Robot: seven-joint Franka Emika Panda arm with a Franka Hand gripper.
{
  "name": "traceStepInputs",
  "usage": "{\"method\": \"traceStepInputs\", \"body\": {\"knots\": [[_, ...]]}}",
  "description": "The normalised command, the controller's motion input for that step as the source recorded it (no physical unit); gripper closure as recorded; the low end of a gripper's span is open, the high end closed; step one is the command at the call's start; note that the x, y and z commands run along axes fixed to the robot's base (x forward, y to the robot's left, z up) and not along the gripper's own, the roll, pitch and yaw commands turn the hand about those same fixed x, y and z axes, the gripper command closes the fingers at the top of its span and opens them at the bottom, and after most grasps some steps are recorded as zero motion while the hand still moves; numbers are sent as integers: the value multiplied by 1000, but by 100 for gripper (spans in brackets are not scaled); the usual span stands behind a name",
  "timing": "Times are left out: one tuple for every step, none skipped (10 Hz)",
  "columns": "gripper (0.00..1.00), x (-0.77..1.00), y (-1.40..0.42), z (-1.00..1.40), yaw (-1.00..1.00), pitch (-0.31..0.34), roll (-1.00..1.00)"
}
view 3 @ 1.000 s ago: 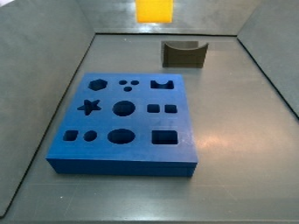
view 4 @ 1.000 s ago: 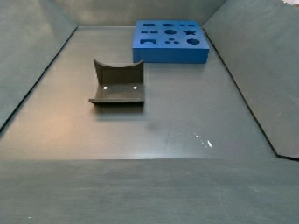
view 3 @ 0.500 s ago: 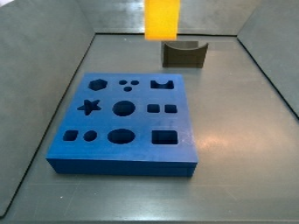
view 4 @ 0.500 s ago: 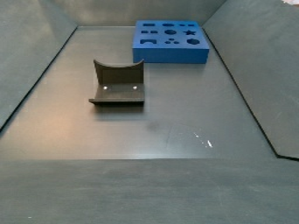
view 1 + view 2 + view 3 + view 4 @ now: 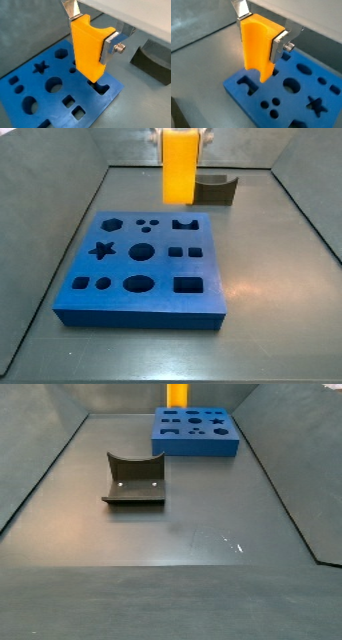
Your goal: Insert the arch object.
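My gripper (image 5: 90,32) is shut on the arch object (image 5: 88,47), a tall orange-yellow bar with a semicircular notch in its upper end. It shows in both wrist views (image 5: 259,47), gripped by the silver fingers (image 5: 110,46) near its top. The bar hangs upright in a side view (image 5: 181,168), over the far edge of the blue board (image 5: 147,278). Its lower end is just above the arch-shaped hole (image 5: 100,89), which also shows in a side view (image 5: 185,223). In a side view only the bar (image 5: 175,396) shows above the board (image 5: 214,446).
The dark fixture (image 5: 134,479) stands on the grey floor apart from the board, behind it in a side view (image 5: 214,190). The board has several other shaped holes, among them a star (image 5: 102,250) and a large round one (image 5: 142,251). Sloping grey walls surround the floor.
The gripper has come down with the orange-yellow bar, from the top edge of the side view toward the board's far edge. The board and the fixture have not moved.
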Motion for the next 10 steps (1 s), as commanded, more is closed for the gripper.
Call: {"method": "traceStepInputs", "body": {"knots": [[100,0,177,-826,0,-83,36],[100,0,129,-760,-9,-40,79],[100,174,97,-634,-86,0,110],[100,206,86,-511,-109,6,147],[100,220,80,-431,-126,34,157],[100,231,60,-443,-140,37,121],[100,249,6,-497,-126,17,59],[100,340,0,-551,-86,37,49],[100,334,0,-586,-51,43,54],[100,229,0,-654,0,13,4]]}}
